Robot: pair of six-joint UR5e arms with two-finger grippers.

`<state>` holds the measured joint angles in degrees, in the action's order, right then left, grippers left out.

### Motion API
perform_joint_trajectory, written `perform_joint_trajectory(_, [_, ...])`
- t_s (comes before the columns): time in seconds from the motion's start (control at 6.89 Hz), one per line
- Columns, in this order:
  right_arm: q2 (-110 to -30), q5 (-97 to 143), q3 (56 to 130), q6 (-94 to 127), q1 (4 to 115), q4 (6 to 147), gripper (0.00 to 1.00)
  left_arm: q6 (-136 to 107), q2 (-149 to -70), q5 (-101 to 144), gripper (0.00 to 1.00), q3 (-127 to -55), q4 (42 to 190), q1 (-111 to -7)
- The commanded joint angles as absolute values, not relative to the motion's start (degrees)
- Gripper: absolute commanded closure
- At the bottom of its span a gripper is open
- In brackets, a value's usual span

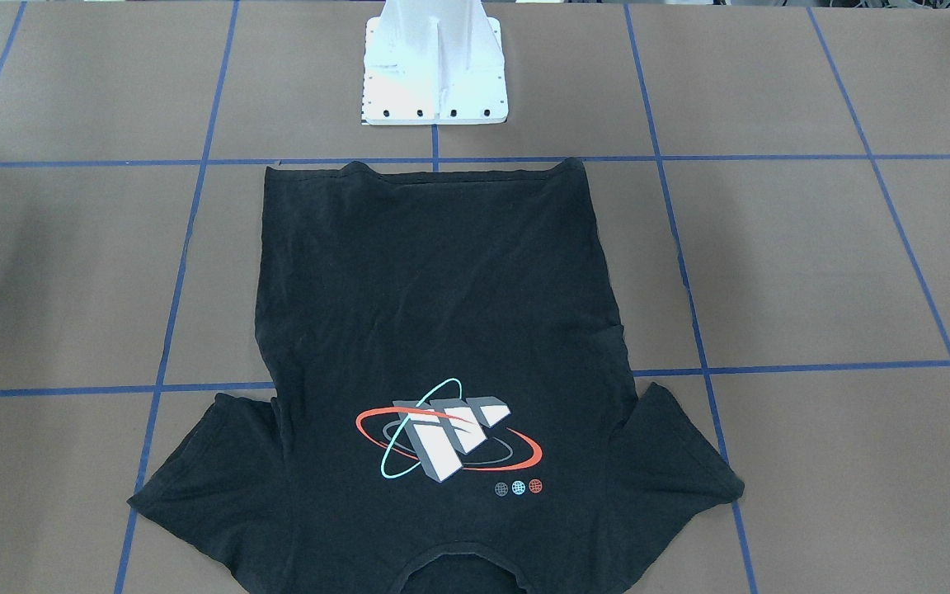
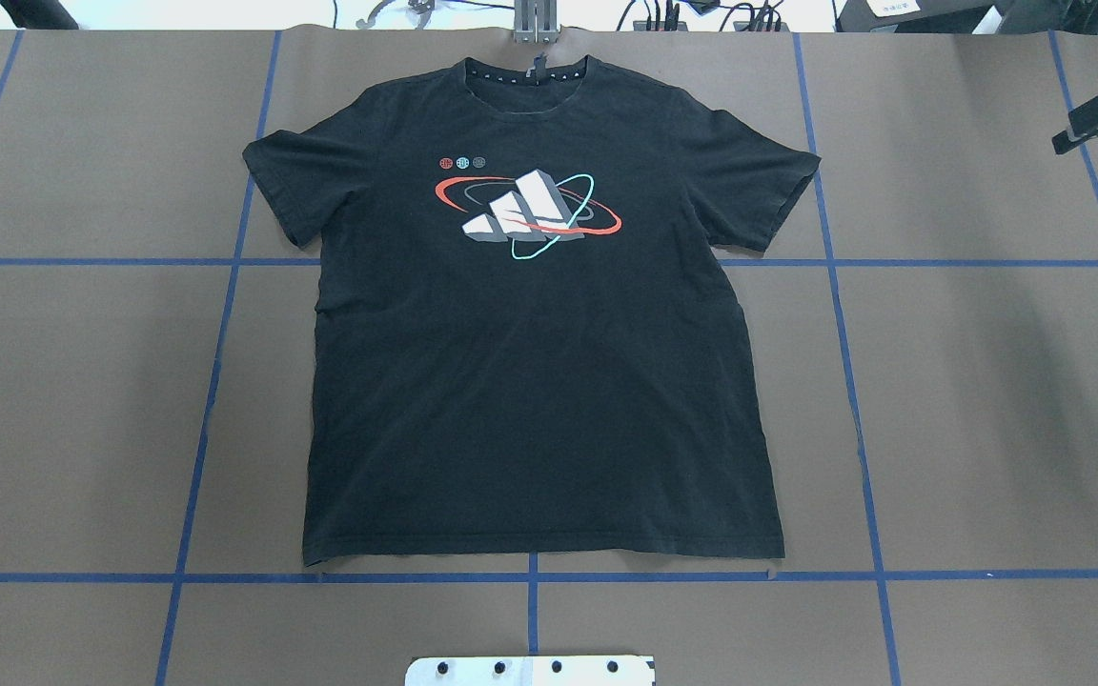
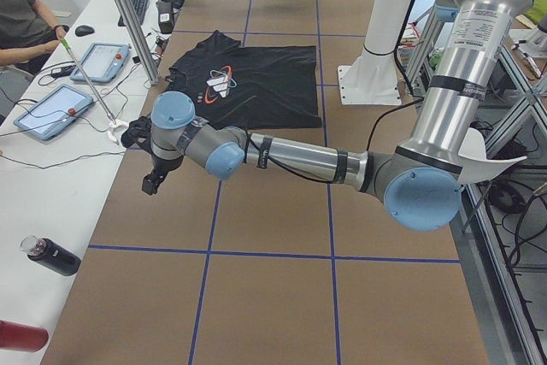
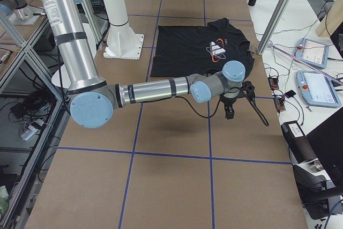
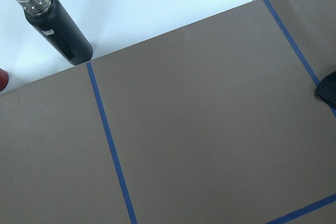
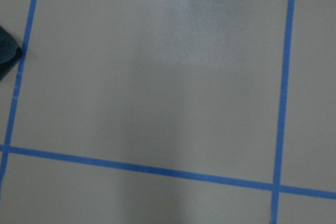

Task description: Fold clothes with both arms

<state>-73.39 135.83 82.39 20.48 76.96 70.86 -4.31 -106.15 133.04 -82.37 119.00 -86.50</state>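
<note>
No fold is made yet: the T-shirt [image 2: 539,381] lies flat, logo up, at the centre of the table [image 2: 987,400], collar toward its far edge. The left gripper [image 3: 152,181] and right gripper [image 4: 229,110] hang clear of it, toward opposite table ends. Their jaws are spread wide.

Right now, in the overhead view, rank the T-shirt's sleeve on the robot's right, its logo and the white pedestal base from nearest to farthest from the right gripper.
From the right gripper, at the far right of the table:
1. Sleeve on the robot's right of the T-shirt: nearest.
2. Logo, on the chest, centre.
3. White pedestal base, bottom centre: farthest.
</note>
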Motion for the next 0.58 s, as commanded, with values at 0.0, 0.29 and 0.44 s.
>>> perform_joint_trajectory(0.0, [-71.7,133.4,77.0,26.7,73.6,56.7,0.00,-5.2,-106.9,133.2,0.00,-80.3,123.6,-85.8])
perform_joint_trajectory(0.29, [-67.3,127.6,74.3,29.9,70.0,55.5,0.00,-18.9,-108.4,133.1,0.00,-79.5,129.2,-80.4])
perform_joint_trajectory(0.44, [-65.5,126.1,73.8,31.1,68.8,55.5,0.00,-27.5,-110.4,133.0,0.00,-76.8,135.0,-77.6])
